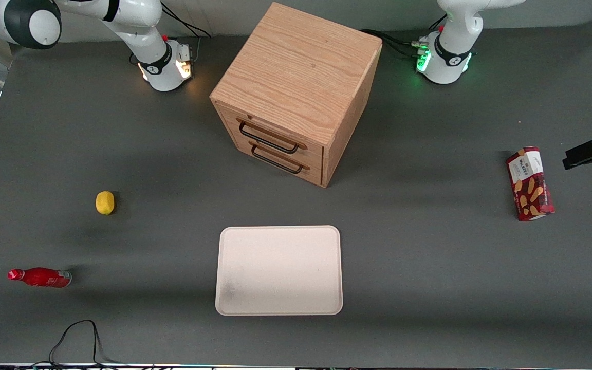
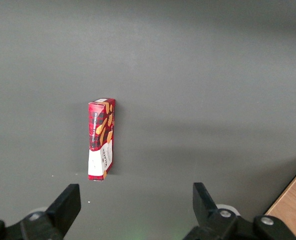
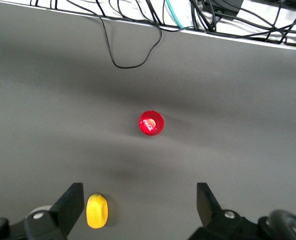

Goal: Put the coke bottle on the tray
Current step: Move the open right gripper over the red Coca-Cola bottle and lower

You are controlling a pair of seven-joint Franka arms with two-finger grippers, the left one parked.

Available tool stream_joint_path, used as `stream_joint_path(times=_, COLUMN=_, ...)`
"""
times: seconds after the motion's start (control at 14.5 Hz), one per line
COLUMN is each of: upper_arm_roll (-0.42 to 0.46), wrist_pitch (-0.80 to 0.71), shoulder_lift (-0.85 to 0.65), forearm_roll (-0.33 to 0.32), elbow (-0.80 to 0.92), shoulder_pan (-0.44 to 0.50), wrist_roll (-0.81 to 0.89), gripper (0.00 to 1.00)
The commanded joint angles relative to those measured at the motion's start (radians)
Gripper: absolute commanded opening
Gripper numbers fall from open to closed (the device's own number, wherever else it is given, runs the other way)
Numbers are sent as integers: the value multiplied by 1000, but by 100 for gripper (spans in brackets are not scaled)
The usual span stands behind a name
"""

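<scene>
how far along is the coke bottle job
Nothing looks done yet: the tray holds nothing. The coke bottle stands on the table toward the working arm's end, nearer the front camera than the lemon. The claw is open, high above both, holding nothing. Grasping, carrying and placing all remain.

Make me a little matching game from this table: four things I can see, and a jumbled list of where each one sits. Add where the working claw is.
1 coke bottle
2 lemon
3 tray
4 biscuit box

A in front of the wooden drawer cabinet
B parked arm's end of the table
C upright, nearest the front camera at the working arm's end
D between bottle and working arm's base

Pairs: 1-C, 2-D, 3-A, 4-B

The gripper is open, high above lemon and bottle.
</scene>
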Motion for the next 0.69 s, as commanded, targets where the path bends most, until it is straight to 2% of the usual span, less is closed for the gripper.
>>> stream_joint_path(times=0.0, upper_arm_roll=-1, wrist_pitch=28, shoulder_lift=63, forearm_roll=10, elbow=49, shoulder_pan=9, wrist_roll=-16, gripper=100)
stream_joint_path(times=0.62, upper_arm_roll=-1, wrist_pitch=157, shoulder_lift=199, forearm_roll=-10, elbow=33, shoulder_pan=26, wrist_roll=-19, gripper=100)
